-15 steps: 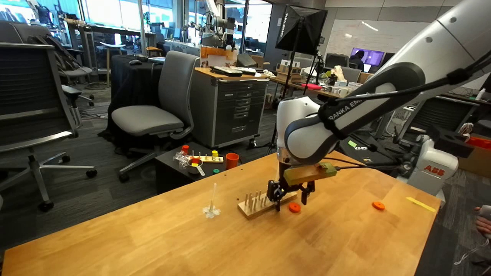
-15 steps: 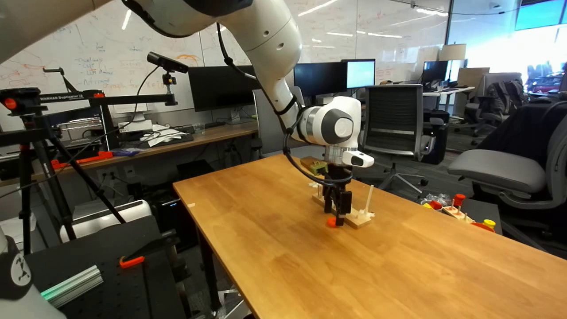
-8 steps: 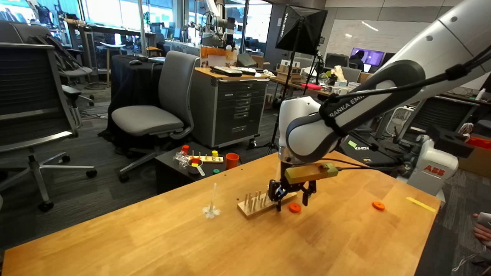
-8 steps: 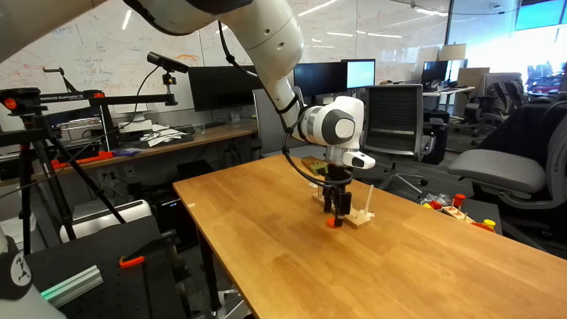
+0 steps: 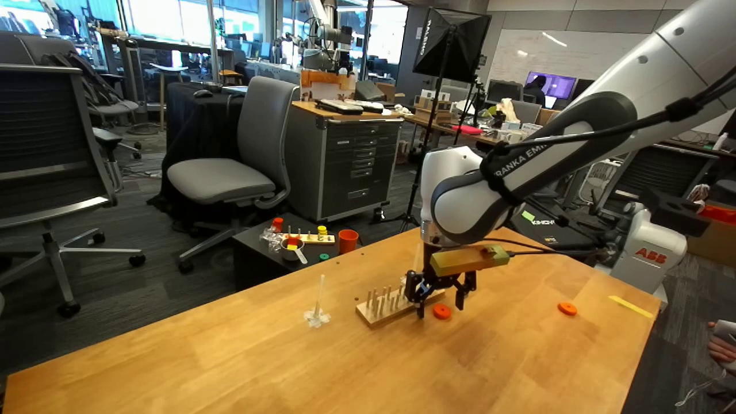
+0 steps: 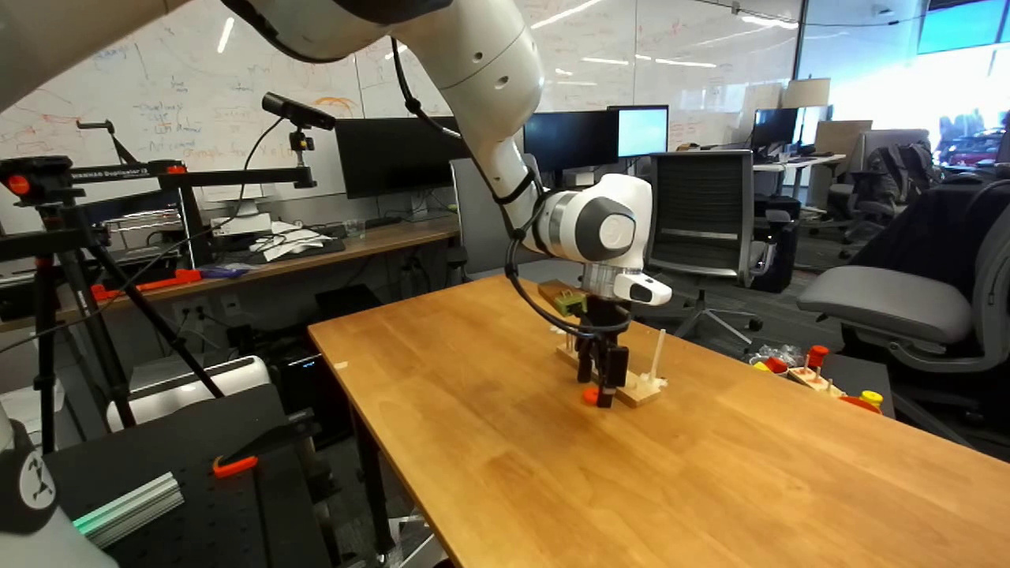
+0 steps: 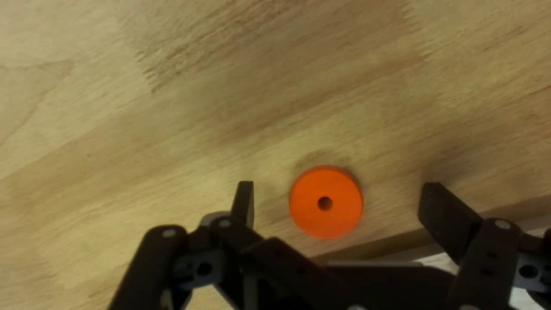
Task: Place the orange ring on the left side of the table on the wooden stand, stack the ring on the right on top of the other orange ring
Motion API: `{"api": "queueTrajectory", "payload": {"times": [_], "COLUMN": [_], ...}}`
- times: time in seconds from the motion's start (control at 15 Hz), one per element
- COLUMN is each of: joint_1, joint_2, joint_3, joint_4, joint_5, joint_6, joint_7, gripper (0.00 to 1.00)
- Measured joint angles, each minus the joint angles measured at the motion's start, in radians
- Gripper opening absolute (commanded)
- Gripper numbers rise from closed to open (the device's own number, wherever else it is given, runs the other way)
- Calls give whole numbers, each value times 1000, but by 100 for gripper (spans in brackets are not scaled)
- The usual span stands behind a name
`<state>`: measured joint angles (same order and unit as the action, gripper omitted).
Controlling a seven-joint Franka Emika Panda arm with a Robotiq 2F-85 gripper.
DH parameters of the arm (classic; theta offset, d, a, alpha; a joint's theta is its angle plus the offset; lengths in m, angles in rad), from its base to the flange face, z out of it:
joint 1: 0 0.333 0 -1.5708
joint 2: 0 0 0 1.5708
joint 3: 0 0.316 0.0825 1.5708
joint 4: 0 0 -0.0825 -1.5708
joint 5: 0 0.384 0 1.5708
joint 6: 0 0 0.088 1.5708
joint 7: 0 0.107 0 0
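The hand (image 7: 338,200) points down, low over the surface (image 5: 259,356), with its jaws set wide apart; it has hold of nothing. Its two fingers (image 7: 443,215) stand one on either side of an orange ring (image 7: 326,218), with a gap between the ring and each of them. The ring lies flat on the surface, its small hole facing up. Whether the fingertips touch the surface, I cannot tell. A yellow-green box (image 5: 468,260) is fixed above the fingers, and the arm (image 5: 661,75) extends from there to an upper corner in both exterior views.

Just beside the ring is the stand (image 5: 390,314), a pale wooden base with thin upright pegs; the hand hides part of it in both exterior views. Farther along the surface, beyond one end of the stand, a lone white peg (image 5: 319,296) stands in clear, lumpy material. On the opposite side of the hand, well apart from it, a second ring (image 5: 567,309), also orange, lies flat near a strip of yellow tape (image 5: 631,306).

Past the edge and lower down, an orange cup (image 5: 348,242) stands near a small pegged board (image 5: 315,239). Behind these are a grey chair (image 5: 221,179) and a dark cabinet (image 5: 359,175) with drawers; farther back come a black softbox (image 5: 451,46), monitors (image 6: 571,140) and a whiteboard (image 6: 237,87) with handwriting.
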<state>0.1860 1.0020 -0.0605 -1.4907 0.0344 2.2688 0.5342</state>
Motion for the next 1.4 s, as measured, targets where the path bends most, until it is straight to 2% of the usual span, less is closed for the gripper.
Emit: {"api": "queueTrajectory", "payload": {"times": [0.47,0.53,0.6,1.07,1.13,1.4], "joint_1": [-23,-28,-32,-57,-60,-80], "joint_2": [-1,-1,-2,-17,-22,-34], "joint_3": [2,3,3,24,29,36], "joint_4": [-5,-7,-9,-18,-21,-44], "joint_5": [40,46,52,78,81,99], "joint_6": [1,2,3,18,21,25], "joint_7": [-25,-32,-40,-94,-101,-129], "gripper": [100,75,74,20,17,17]}}
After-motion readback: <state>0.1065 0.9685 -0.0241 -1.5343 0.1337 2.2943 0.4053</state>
